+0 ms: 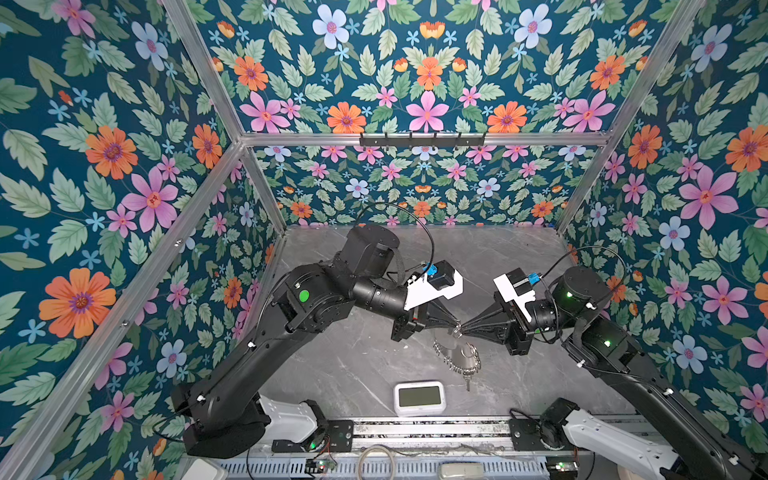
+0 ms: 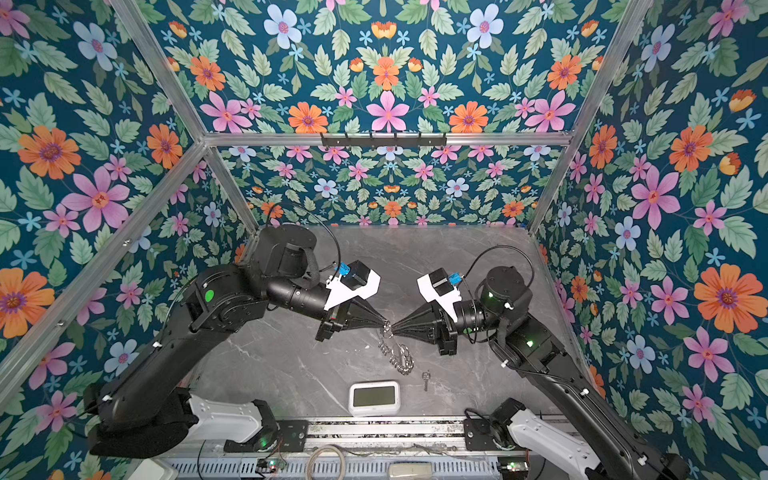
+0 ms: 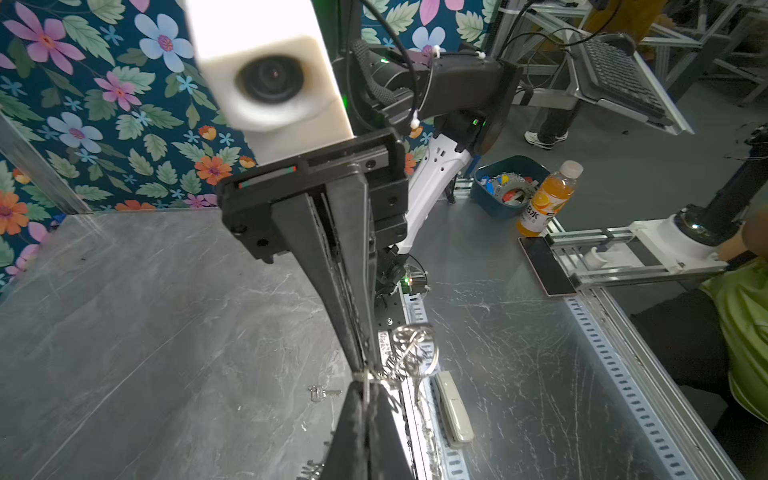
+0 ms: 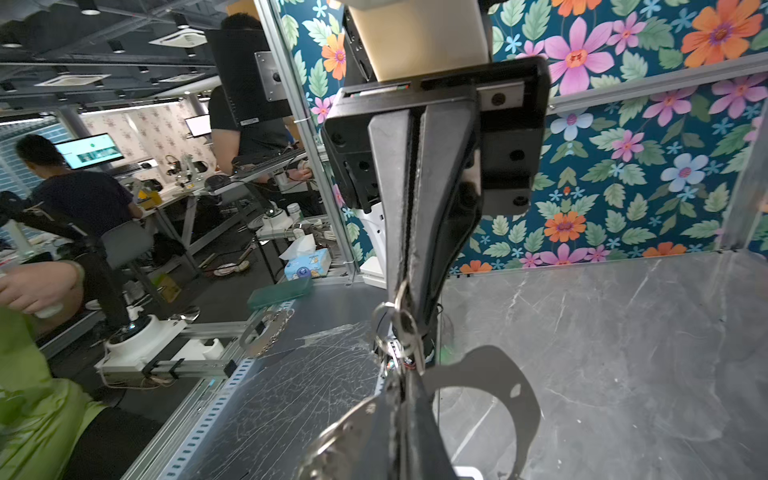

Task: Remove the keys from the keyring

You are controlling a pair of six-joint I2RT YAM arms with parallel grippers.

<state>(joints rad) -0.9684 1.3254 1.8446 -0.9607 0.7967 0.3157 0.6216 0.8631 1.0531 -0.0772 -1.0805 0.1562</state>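
Nearest, close to the clock (image 1: 419, 398), one key (image 2: 425, 379) lies free on the tabletop (image 1: 332, 365). Behind it the keyring (image 1: 465, 361) hangs in the air from the left end effector (image 1: 456, 323) and the right end effector (image 1: 462, 331), both clenched tip to tip on its small rings; whether the right one pinches a key I cannot tell. If either pinch is shallow, pulling apart may drop the keyring or bend a ring.
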